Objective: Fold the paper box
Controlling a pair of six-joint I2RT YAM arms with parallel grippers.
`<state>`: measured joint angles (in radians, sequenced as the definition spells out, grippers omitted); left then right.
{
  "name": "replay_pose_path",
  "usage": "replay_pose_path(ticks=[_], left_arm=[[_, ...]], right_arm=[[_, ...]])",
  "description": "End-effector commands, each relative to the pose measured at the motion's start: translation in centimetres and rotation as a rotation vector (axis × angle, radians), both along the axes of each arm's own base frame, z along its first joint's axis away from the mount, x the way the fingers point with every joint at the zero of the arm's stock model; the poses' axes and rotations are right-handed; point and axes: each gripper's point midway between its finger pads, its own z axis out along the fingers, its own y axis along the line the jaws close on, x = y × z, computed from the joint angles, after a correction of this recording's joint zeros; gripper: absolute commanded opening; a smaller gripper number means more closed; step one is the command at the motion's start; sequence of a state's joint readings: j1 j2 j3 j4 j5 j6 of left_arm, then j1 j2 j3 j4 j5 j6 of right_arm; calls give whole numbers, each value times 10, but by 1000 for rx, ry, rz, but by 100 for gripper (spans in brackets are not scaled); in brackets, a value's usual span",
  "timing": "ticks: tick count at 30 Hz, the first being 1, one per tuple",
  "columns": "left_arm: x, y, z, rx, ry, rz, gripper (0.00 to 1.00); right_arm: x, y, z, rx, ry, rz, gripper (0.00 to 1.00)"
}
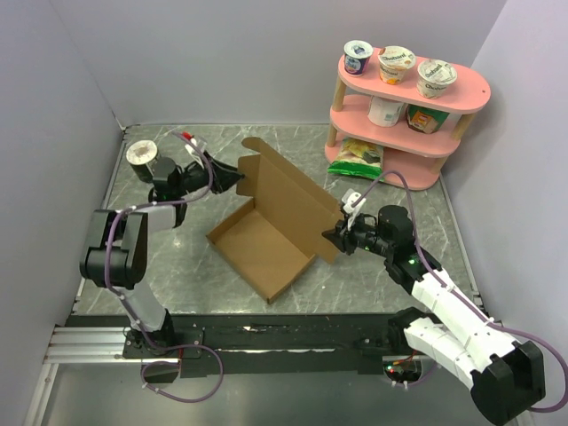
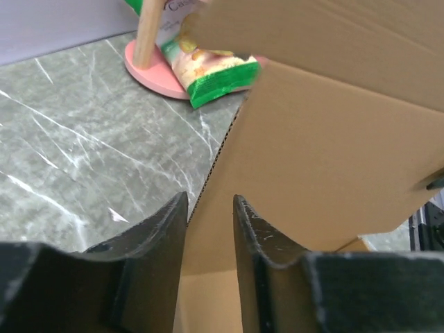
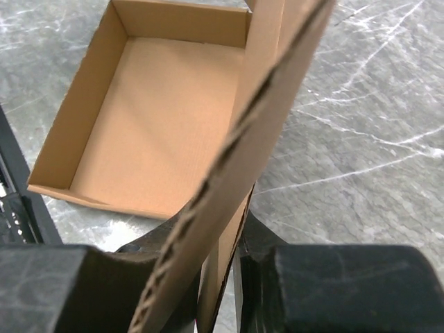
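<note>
**Overhead view, with both wrist views.** The paper box lay near the centre of the grey marbled table. It formed a shallow open tray, with a tall panel standing upright along the side toward 1 o'clock. The left gripper met that panel's far end, at about 11 o'clock from the tray. Its fingers stood narrowly apart on either side of the cardboard edge, but it could not be told whether the pads pressed the board. The right gripper sat at the panel's near end, at about 3 o'clock from the tray. Its jaws were part open around the cardboard wall, which ran between them edge-on in the wrist view. A pink shelf carrying yogurt cups occupied the table's 1 o'clock corner. A green snack bag lay at the shelf's base, well apart from the box.
</note>
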<state>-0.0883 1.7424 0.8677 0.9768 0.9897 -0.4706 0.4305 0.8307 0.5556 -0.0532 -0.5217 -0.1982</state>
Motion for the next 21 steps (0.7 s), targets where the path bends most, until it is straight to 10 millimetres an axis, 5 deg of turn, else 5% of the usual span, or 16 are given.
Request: replay_pose_path(ticks=[1, 5, 12, 15, 17, 21], left_arm=[[-17, -17, 1, 38, -85, 28, 34], [-28, -34, -3, 92, -109, 72, 27], [-28, -28, 1, 92, -146, 302, 16], [-30, -24, 0, 117, -159, 395, 11], [-37, -25, -3, 125, -171, 426, 11], [-43, -15, -13, 149, -173, 531, 7]], right_arm=[[15, -6, 27, 28, -72, -73, 27], [17, -6, 28, 32, -73, -88, 28], [17, -5, 31, 9, -94, -120, 33], [17, -10, 39, 28, -88, -173, 48], [19, -14, 41, 46, -70, -220, 75], [15, -22, 39, 101, -9, -296, 82]])
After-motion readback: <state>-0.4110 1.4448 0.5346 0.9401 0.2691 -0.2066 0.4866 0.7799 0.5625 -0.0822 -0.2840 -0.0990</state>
